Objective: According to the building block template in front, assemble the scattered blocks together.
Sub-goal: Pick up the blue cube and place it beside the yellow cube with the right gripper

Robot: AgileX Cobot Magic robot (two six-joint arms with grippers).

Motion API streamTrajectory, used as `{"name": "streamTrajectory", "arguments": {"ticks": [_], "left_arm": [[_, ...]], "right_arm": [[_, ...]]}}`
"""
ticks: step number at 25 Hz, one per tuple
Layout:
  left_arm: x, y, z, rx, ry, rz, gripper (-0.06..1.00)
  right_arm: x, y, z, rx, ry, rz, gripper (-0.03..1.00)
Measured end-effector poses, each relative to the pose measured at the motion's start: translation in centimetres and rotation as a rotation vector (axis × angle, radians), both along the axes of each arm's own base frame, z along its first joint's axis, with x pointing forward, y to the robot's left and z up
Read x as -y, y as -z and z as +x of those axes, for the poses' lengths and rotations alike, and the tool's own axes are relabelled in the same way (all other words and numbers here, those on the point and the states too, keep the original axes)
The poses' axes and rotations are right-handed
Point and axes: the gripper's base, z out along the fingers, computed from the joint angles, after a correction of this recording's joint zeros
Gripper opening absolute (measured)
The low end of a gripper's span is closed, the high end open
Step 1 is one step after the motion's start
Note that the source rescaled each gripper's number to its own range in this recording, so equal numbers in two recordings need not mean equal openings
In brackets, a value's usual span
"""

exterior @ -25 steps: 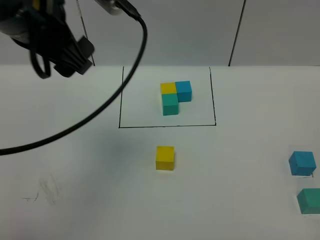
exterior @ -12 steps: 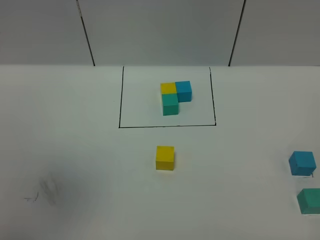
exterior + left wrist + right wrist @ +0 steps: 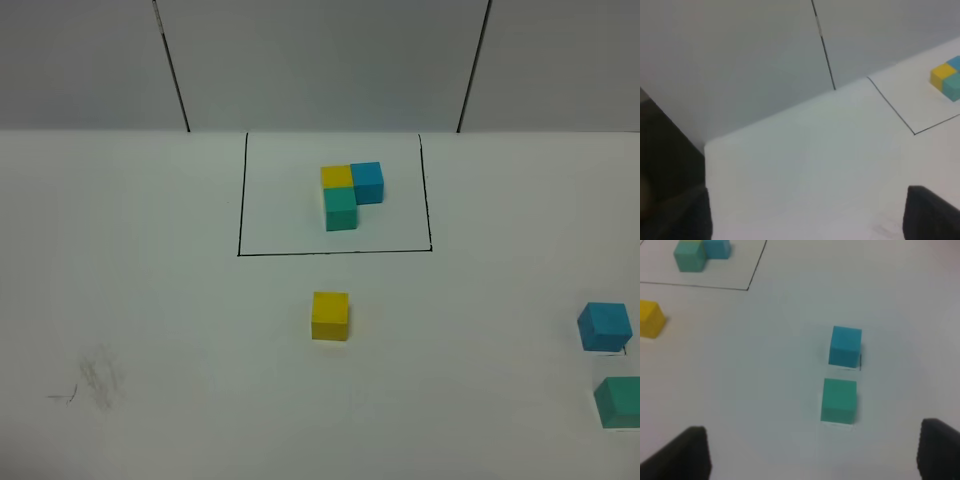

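Plainly left gripper [image 3: 805,217] and right gripper [image 3: 812,455] both gape empty, scattered blocks [image 3: 330,316] untouched

White tabletop [image 3: 150,300], faint scuff marks [image 3: 100,378] near-left; grey wall panels [image 3: 320,60] behind w/ two dark vertical seams [image 3: 172,70]; light soft, even.

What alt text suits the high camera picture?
White table from above: an L-shaped trio of yellow, blue and teal-green cubes sits inside a black rectangle. A loose yellow cube lies nearer the camera; a blue cube and a teal-green cube sit far right.
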Motion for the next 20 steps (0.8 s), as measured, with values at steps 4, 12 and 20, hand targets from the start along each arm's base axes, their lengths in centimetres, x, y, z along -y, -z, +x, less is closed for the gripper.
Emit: {"name": "streamTrajectory", "arguments": {"ticks": [4, 12, 20], "left_arm": [[-0.2, 2.1, -2.2, -0.014, 0.036, -0.083, 0.7], [2.5, 5.3, -4.3, -0.079, 0.017, -0.095, 0.7], [4.2, 8.5, -6.4, 0.023, -0.102, -0.111, 0.7]], "right_arm": [[0.0, 0.0, 0.0, 0.0, 0.0, 0.0, 0.73], [0.0, 0.0, 0.0, 0.0, 0.0, 0.0, 0.73], [0.0, 0.0, 0.0, 0.0, 0.0, 0.0, 0.73]]}}
